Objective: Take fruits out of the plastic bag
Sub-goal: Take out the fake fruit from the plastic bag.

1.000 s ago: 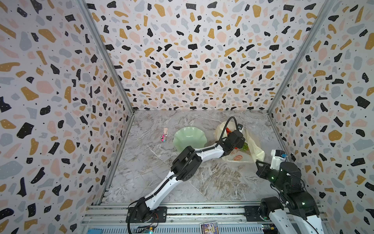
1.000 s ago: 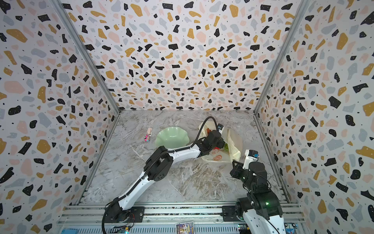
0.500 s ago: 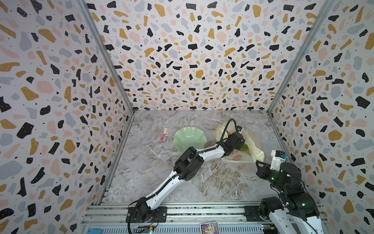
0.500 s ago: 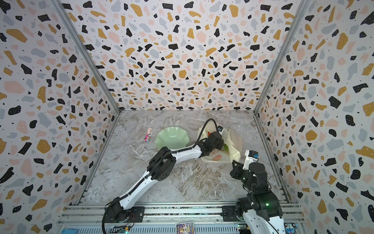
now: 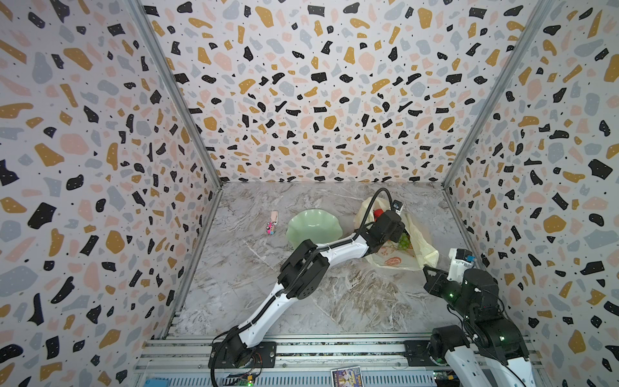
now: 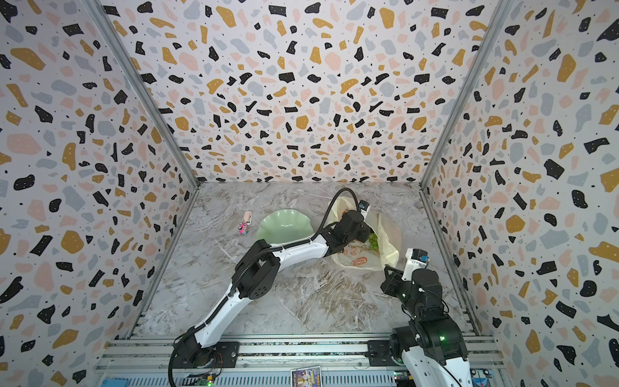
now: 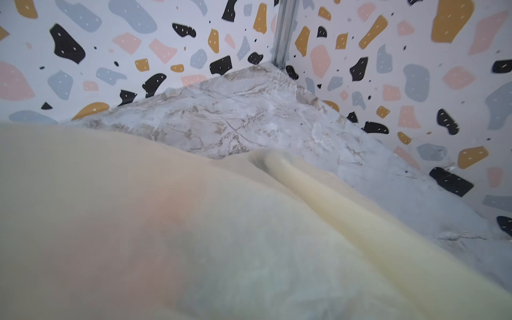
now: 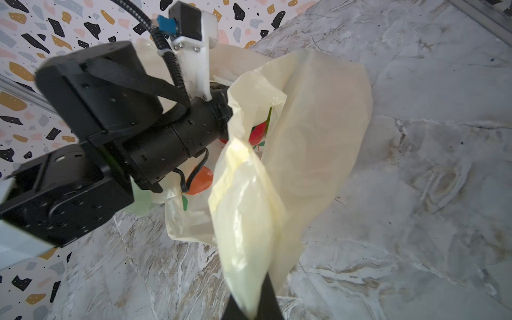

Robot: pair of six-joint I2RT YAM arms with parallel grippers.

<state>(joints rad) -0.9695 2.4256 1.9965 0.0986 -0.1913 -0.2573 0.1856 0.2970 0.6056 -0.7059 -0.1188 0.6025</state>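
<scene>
- Plastic bag (image 5: 392, 263) lies on the marble table (image 5: 351, 301), at 3 o'clock from the pale green plate (image 5: 301, 231), touching or just beside its rim.
- Left gripper (image 5: 395, 233) enters the bag mouth from 9 o'clock. Its fingers are buried under film; the left wrist view shows blurred bag (image 7: 194, 235), with table and walls beyond. Cannot tell how wide they stand or whether they hold anything.
- Right gripper (image 8: 250, 307), at 5 o'clock of the bag, has its fingers closed tight on a gathered strip of bag film, which is lifted off the table.
- Green grape bunch (image 5: 403, 242) sits inside, mid-bag, just beside the left gripper.
- Red round fruit (image 5: 378, 212) sits inside at the bag's 11 o'clock edge.
- Pink trinket (image 5: 270, 228) lies at 9 o'clock from the plate, apart from it.
</scene>
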